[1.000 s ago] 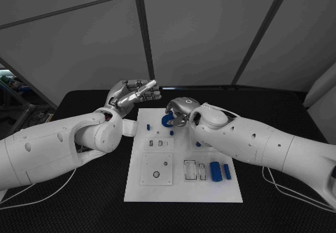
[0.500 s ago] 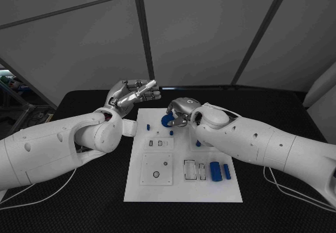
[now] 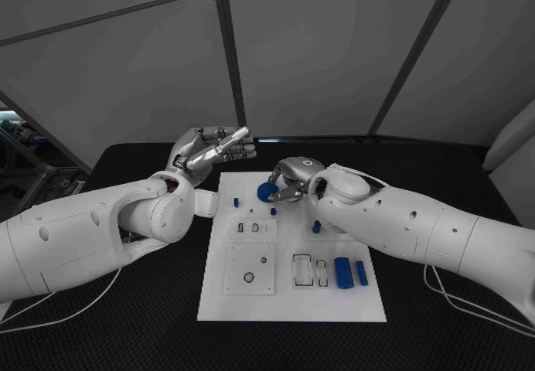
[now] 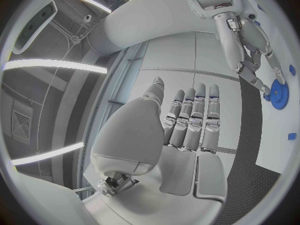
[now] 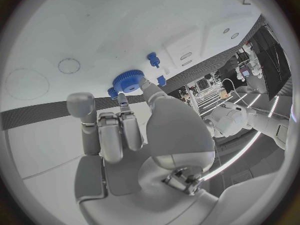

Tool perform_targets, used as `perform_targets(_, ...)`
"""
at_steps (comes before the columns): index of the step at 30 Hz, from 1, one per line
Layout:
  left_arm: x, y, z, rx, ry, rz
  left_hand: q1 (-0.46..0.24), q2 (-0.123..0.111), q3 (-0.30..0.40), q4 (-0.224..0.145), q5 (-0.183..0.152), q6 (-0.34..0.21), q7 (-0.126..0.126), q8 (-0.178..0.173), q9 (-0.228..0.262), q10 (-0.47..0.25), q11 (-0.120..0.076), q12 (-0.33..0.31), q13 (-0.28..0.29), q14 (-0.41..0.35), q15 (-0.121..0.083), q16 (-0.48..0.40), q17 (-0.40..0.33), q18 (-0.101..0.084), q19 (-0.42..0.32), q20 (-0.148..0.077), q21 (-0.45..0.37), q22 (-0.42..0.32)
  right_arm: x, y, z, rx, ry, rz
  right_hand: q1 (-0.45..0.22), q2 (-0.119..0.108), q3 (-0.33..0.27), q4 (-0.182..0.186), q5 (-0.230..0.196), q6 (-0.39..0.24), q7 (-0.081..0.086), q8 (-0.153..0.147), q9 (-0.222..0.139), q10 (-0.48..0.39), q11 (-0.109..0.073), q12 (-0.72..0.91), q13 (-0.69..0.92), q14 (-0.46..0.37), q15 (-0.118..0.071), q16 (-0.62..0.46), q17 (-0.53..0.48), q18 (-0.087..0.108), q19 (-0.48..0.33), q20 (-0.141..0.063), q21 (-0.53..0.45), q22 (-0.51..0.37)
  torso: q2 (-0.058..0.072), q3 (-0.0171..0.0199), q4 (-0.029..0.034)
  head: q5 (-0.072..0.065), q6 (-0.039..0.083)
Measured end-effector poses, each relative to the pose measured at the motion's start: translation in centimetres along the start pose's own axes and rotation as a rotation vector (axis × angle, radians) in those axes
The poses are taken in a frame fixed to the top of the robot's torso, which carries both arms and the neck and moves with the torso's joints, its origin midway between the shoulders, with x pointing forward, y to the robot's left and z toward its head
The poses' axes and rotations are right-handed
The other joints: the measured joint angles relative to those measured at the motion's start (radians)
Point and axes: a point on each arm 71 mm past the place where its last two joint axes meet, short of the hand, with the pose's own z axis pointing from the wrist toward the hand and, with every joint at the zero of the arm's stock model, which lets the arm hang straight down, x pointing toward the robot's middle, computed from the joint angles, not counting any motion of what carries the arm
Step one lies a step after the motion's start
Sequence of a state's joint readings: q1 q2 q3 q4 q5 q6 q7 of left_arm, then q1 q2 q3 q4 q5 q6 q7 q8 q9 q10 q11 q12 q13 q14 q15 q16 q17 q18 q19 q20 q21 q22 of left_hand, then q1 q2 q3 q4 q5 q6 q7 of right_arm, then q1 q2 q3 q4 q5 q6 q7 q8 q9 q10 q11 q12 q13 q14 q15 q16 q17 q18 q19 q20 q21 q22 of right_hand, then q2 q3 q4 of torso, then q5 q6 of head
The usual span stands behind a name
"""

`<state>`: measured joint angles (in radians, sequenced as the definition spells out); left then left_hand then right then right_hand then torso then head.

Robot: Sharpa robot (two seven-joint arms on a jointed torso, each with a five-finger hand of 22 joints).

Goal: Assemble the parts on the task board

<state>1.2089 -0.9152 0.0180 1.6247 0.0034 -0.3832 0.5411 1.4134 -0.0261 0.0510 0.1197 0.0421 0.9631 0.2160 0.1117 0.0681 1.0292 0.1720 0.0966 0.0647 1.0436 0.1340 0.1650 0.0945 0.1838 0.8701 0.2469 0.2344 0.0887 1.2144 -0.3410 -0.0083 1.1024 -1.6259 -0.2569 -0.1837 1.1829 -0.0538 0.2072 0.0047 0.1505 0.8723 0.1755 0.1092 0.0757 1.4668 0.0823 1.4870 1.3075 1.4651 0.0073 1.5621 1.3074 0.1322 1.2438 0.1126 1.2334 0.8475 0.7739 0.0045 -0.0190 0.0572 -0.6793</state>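
At the far end of the task board [image 3: 292, 301], the right hand [image 3: 289, 179] pinches a blue gear [image 3: 267, 192] between its fingertips; the gear also appears in the right wrist view [image 5: 128, 81] and the left wrist view [image 4: 277, 93]. Seen from the right wrist, its toothed disc faces roughly flat toward the white plate [image 5: 37, 45], just above or on the surface; whether it touches I cannot tell. Two short blue pegs [image 3: 236, 202] stand upright on the board near the gear, one on either side of it, and a third small blue piece [image 3: 317, 227] sits beside the right forearm. Toward the near end of the board, two blue cylinders [image 3: 343, 273] lie side by side, their long axes running along the board's length, the thicker one nearer the middle and the slimmer one [image 3: 361, 272] outside it. Next to them are shallow rectangular recesses [image 3: 303, 270] with pale inserts, and a square plate [image 3: 251, 269] with a small dark hole. The left hand [image 3: 212, 151] is raised off the board's far left corner above the black table [image 3: 134, 325], holding nothing, its fingers straight and close together.
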Motion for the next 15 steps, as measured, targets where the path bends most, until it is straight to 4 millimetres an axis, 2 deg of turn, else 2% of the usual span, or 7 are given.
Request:
perform_targets(4,-0.2,0.0,-0.1,0.0,-0.003,0.002,0.0,0.0,0.003,-0.003,0.0,0.0,0.0,0.0,0.0,0.0,0.0,-0.002,0.0,0.0,0.0,0.0,0.0,0.0,0.0,0.0,0.0,0.0,-0.5,-0.6,-0.8,-0.006,-0.042,0.026,0.0,0.0,0.006,-0.006,0.03,0.016,-0.002,0.0,0.002,0.0,0.0,0.0,0.0,0.0,0.0,0.0,0.0,0.0,0.0,0.0,0.0,0.001,-0.001,0.0,-0.0003,0.003,0.0)
perform_targets(8,-0.5,-0.1,-0.1,0.0,-0.009,0.006,0.0,0.0,0.003,-0.003,0.0,0.0,0.0,0.0,0.0,0.0,0.0,-0.005,0.0,0.0,0.0,0.0,0.0,0.0,0.0,0.0,0.0,-0.001,-1.3,-1.7,-2.3,-0.024,-0.106,0.073,0.019,0.007,0.014,-0.014,0.036,0.016,-0.002,0.0,0.002,0.0,0.0,0.0,0.0,0.0,0.0,0.0,0.0,0.0,0.0,0.0,0.0,0.0,-0.002,0.0005,-0.0032,0.004,0.004)
perform_targets(12,-0.9,-0.1,-0.2,0.0,-0.017,0.01,0.0,0.0,0.003,-0.003,0.0,0.0,0.0,0.001,0.0,0.0,0.0,-0.005,0.0,0.0,0.0,0.0,0.0,0.0,0.0,0.0,0.0,-0.001,-2.2,-4.0,-4.5,-0.04,-0.147,0.142,0.047,0.012,0.028,-0.029,0.037,0.016,-0.002,-0.002,0.002,0.0,0.0,0.0,0.0,0.0,0.0,0.0,0.0,0.0,0.0,0.0,0.0,-0.013,-0.005,0.0012,-0.0088,0.004,0.007)
perform_targets(15,-1.1,-0.1,-0.2,-0.001,-0.022,0.013,0.0,0.0,0.003,-0.003,0.0,0.0,0.0,0.001,0.0,0.0,0.0,-0.005,0.0,0.0,0.0,0.0,0.0,0.0,0.0,0.0,0.0,-0.001,-2.8,-6.2,-6.3,-0.039,-0.153,0.206,0.079,0.006,0.04,-0.05,0.037,0.021,-0.007,-0.006,0.002,0.0,0.0,-0.007,0.0,0.0,0.0,-0.006,0.0,0.0,-0.013,-0.006,-0.012,-0.027,-0.007,0.0017,-0.014,0.006,0.01)
